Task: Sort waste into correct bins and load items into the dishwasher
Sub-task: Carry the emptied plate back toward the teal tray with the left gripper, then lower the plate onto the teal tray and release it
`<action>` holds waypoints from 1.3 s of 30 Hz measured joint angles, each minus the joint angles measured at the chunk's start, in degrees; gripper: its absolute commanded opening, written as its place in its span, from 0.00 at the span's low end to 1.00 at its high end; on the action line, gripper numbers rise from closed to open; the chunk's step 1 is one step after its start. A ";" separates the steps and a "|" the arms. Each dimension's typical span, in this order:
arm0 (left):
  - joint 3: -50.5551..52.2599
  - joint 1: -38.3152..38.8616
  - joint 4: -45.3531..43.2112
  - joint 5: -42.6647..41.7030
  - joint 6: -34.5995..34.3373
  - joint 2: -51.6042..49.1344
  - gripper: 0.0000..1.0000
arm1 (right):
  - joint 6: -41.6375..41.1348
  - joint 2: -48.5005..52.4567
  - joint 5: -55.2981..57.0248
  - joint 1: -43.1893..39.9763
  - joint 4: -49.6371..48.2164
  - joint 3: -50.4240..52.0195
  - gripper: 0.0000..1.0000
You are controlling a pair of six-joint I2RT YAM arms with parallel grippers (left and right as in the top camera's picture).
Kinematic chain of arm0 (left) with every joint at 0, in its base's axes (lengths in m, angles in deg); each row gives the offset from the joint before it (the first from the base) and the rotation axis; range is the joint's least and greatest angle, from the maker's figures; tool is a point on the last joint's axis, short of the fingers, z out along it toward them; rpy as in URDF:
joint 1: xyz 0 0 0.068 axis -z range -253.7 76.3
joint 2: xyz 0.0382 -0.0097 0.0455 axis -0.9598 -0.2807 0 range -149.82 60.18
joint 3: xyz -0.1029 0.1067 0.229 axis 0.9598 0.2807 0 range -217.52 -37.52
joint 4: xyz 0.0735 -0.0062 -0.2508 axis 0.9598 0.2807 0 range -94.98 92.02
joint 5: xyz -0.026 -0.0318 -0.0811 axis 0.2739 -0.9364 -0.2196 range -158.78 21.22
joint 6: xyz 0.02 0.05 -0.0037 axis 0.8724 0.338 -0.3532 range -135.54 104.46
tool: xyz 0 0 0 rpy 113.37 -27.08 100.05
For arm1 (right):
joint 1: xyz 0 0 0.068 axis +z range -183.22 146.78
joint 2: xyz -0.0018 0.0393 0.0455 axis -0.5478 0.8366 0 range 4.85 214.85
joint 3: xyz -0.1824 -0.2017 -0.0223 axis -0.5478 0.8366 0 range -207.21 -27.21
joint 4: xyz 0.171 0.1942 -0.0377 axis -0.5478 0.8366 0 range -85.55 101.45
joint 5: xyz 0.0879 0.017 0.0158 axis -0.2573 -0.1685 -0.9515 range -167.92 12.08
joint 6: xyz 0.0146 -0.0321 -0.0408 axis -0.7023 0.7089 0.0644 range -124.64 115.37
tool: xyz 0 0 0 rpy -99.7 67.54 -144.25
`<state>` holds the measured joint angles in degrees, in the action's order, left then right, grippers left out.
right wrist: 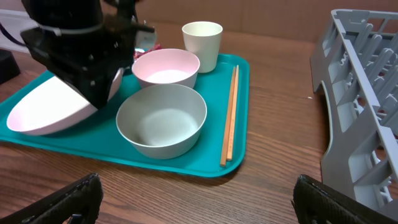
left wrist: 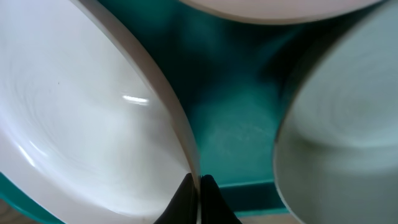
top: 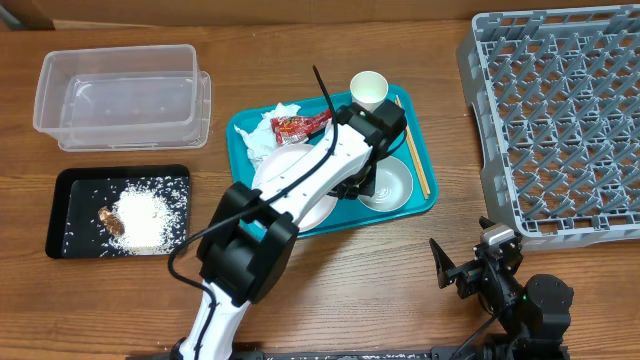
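My left gripper is shut on the rim of the flat white plate and holds it tilted over the teal tray; the wrist view shows the fingertips pinching the plate's edge. In the right wrist view the plate leans up on its right side. Two white bowls, the cup and the chopsticks rest on the tray. Tissues and a red wrapper lie at the tray's far left. My right gripper is open and empty near the front edge.
The teal tray sits mid-table. The clear tub is at the back left. The black tray in front of it holds rice and a brown scrap. The grey dish rack stands at the right.
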<state>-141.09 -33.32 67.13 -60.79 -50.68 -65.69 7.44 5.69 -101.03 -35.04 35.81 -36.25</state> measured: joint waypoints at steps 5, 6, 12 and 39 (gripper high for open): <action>0.00 0.00 0.26 0.92 -0.20 -1.70 0.04 | 0.00 0.00 0.00 0.00 -0.02 0.00 1.00; 0.00 0.00 0.35 1.01 -0.33 -1.81 0.04 | 0.00 0.00 0.00 0.00 -0.02 0.00 1.00; 0.00 0.00 0.70 1.29 -1.22 -2.58 0.04 | -0.02 0.00 0.00 0.00 -0.04 0.00 1.00; 8.35 -0.31 -1.84 4.79 -3.98 -1.97 0.05 | -0.02 0.00 0.00 0.00 -0.02 0.00 1.00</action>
<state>-132.74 -33.62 65.30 -56.00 -54.65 -67.65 7.42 5.69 -101.03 -35.04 35.79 -36.25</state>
